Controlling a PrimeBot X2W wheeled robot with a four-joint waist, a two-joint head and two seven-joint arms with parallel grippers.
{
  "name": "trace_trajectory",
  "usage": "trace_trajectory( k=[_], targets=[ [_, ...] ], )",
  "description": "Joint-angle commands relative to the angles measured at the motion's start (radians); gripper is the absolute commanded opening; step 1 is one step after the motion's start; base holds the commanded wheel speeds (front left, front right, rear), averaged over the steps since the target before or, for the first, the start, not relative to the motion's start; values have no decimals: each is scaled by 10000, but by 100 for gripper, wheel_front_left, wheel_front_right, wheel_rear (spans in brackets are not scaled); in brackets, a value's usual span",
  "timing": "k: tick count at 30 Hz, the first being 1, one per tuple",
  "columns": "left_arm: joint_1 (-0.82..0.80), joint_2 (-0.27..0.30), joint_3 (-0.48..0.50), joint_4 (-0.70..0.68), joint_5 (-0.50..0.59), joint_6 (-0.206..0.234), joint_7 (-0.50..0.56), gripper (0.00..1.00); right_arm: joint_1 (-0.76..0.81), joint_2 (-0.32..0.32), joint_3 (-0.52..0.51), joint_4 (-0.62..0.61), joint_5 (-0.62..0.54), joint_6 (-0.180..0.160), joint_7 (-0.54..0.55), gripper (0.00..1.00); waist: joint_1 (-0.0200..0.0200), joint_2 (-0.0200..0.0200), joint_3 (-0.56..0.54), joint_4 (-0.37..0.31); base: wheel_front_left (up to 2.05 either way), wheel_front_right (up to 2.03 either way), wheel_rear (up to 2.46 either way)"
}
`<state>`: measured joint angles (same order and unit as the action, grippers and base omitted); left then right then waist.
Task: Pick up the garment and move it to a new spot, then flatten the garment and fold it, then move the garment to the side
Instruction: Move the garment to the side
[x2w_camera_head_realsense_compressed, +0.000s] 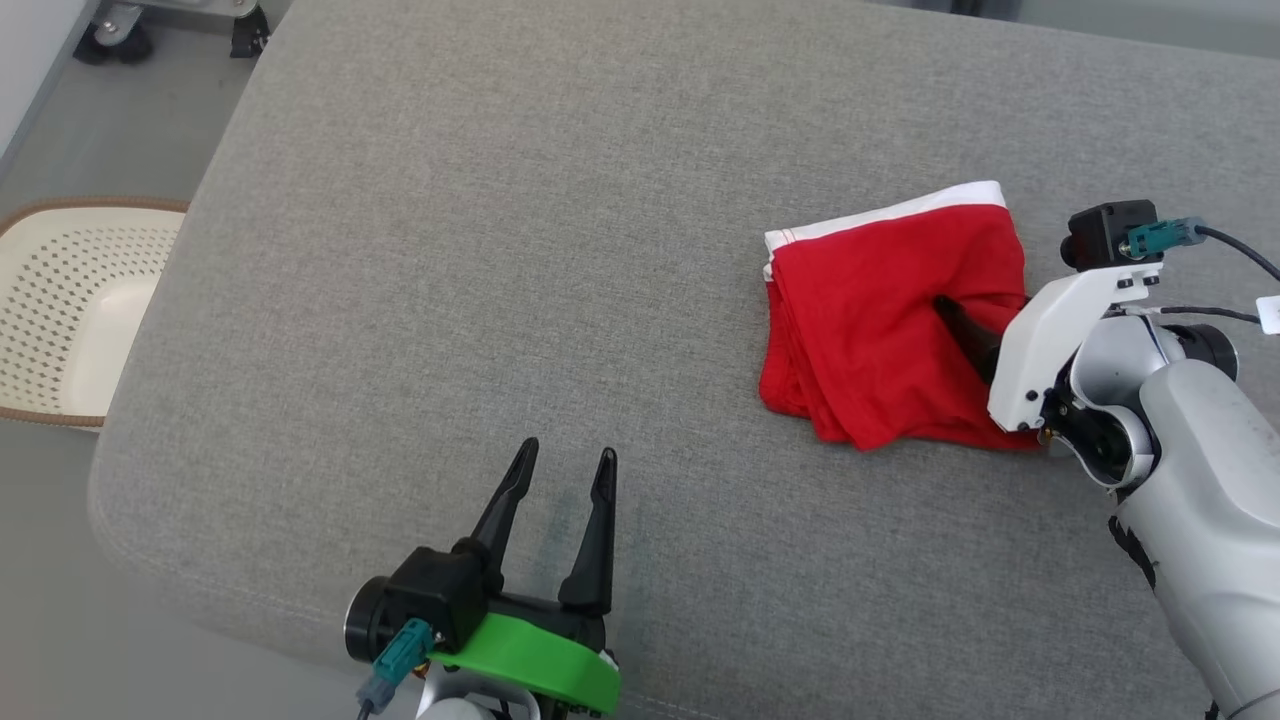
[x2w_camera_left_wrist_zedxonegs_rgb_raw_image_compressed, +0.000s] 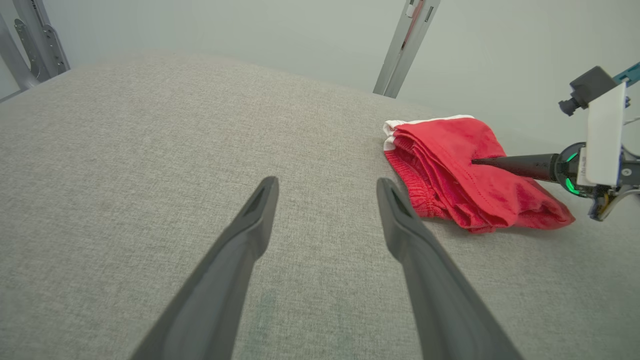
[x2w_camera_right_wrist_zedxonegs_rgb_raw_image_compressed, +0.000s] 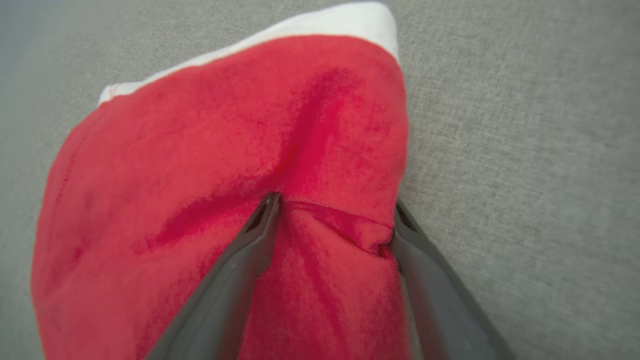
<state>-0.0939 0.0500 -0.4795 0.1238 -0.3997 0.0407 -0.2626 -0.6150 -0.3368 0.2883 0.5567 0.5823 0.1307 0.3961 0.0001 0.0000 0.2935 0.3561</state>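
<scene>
My left gripper (x2w_camera_head_realsense_compressed: 567, 450) hangs wide; my right gripper (x2w_camera_right_wrist_zedxonegs_rgb_raw_image_compressed: 335, 202), wide too, straddles the folded garment (x2w_camera_head_realsense_compressed: 870, 310); only moving it aside seems left

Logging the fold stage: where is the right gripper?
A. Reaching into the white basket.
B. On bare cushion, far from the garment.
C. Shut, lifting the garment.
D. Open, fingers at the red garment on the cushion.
D: the right gripper has its fingers spread, one on the red garment, the other at its edge.
</scene>
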Motion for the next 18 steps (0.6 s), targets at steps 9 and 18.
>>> trace_trajectory(
  k=[9,18],
  targets=[
    [17,18,471,92,223,82,-28,100,12,161,49,-255,984,-2,-822,0,-1,0,-49,-741,0,0,0],
    [88,21,1019,340,807,-268,-28,100,308,-1105,-488,-930,1397,-4,-1209,0,-1,0,-459,-3289,0,0,0]
  ],
)
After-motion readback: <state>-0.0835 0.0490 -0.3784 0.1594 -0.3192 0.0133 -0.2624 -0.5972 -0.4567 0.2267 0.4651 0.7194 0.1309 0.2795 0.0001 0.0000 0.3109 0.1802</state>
